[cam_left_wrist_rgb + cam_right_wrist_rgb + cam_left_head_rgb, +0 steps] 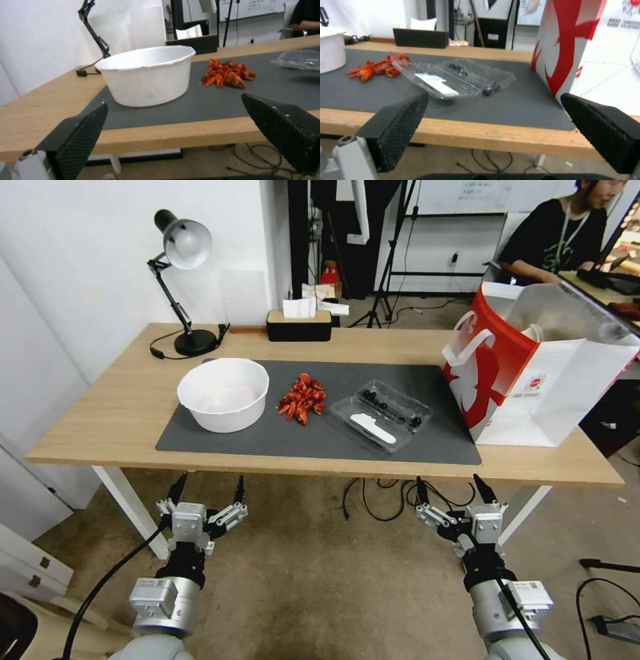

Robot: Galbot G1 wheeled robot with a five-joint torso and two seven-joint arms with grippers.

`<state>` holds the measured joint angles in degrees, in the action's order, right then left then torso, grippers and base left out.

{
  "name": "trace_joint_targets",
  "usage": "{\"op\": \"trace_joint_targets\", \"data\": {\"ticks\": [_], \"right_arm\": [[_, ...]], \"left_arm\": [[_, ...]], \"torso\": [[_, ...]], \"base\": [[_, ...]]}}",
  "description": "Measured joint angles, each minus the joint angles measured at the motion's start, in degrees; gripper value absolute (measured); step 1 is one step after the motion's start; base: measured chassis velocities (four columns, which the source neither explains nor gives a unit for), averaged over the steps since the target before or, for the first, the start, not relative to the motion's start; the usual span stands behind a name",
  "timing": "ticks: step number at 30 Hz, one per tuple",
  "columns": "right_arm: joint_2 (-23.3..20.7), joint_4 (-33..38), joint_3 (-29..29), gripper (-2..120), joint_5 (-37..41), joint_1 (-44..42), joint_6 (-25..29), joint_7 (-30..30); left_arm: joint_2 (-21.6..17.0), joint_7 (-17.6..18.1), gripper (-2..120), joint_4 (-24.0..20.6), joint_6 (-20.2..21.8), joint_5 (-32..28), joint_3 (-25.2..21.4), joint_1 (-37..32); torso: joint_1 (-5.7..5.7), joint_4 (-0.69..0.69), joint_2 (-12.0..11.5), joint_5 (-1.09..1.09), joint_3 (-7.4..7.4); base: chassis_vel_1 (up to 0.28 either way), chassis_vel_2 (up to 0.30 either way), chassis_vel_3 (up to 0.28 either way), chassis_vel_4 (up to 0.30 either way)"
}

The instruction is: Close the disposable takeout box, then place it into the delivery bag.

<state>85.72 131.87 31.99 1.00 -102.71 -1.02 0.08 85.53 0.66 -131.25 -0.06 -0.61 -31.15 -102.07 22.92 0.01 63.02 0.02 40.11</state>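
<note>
Box: takeout box (pixel 381 415) lies open, centre-right on the mat (pixel 427 447).
Bag: delivery bag (pixel 527 380), right; round red logo, print unreadable.
Grippers: left gripper (pixel 207 491) and right gripper (pixel 452 489), bottom, both spread wide, empty.

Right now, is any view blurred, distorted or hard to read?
Head view: straight lines bow near the corners, and the clear box is sharp. Left wrist view: soft throughout, the bowl fuzzy. Right wrist view: print on the bag is smeared.

I'm seeing the delivery bag (pixel 586 50) running off the right wrist frame, its logo (pixel 535 382) print too small to read from the head camera.
</note>
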Motion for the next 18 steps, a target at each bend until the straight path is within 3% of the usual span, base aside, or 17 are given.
{"op": "trace_joint_targets", "data": {"ticks": [2,3,4,7,14,15,16,18], "right_arm": [[-0.27,0.12,0.68,100,0.92,0.49,-1.0,0.16],[-0.92,0.46,2.46,100,2.81,1.76,-3.07,0.62],[-0.96,0.54,2.54,100,3.37,1.95,-3.58,0.58],[-1.82,1.52,4.67,100,6.5,3.44,-6.41,1.06],[-4.25,4.07,10.82,100,15.75,7.66,-15.09,2.55],[-4.96,4.81,12.59,100,18.28,8.85,-17.44,2.99],[-5.1,4.99,12.98,100,19.0,9.14,-18.12,3.1],[-5.14,5.03,13.09,100,19.23,9.19,-18.34,3.14]], "left_arm": [[-0.37,0.58,100,0.45,-0.07,-0.49,0.29,0.98],[-1.37,1.87,100,1.58,-0.27,-1.67,0.96,4.09],[-1.63,2.29,100,1.76,-0.39,-2.16,1.13,5.01],[-2.93,4.29,100,2.95,-0.67,-4.24,2.02,7.96],[-6.53,9.98,100,6.36,-1.7,-10.2,4.54,16.28],[-8.13,12.13,100,6.88,-1.94,-12.39,5.47,19.14],[-9.21,13.3,100,6.67,-2.2,-13.39,5.77,20.64],[-9.52,13.64,100,6.65,-2.2,-13.73,5.98,20.94]], "torso": [[0.0,0.0,0.0,0.0,0.0],[0.0,-0.05,0.0,-0.12,-0.01],[0.02,-0.03,0.0,0.06,0.0],[0.02,0.0,0.0,-0.06,0.0],[0.02,-0.01,0.0,-0.02,0.0],[0.02,-0.01,-0.01,-0.07,0.0],[0.02,-0.07,-0.01,0.01,0.0],[0.02,-0.04,-0.01,0.04,0.0]], "base": [[0.0,0.0,0.0,0.0],[0.0,0.0,0.0,0.0],[0.0,0.0,0.0,0.0],[0.0,0.0,0.0,0.0],[0.0,0.0,0.0,0.0],[0.0,0.0,0.0,0.0],[0.0,0.0,0.0,0.0],[0.0,0.0,0.0,0.0]]}}
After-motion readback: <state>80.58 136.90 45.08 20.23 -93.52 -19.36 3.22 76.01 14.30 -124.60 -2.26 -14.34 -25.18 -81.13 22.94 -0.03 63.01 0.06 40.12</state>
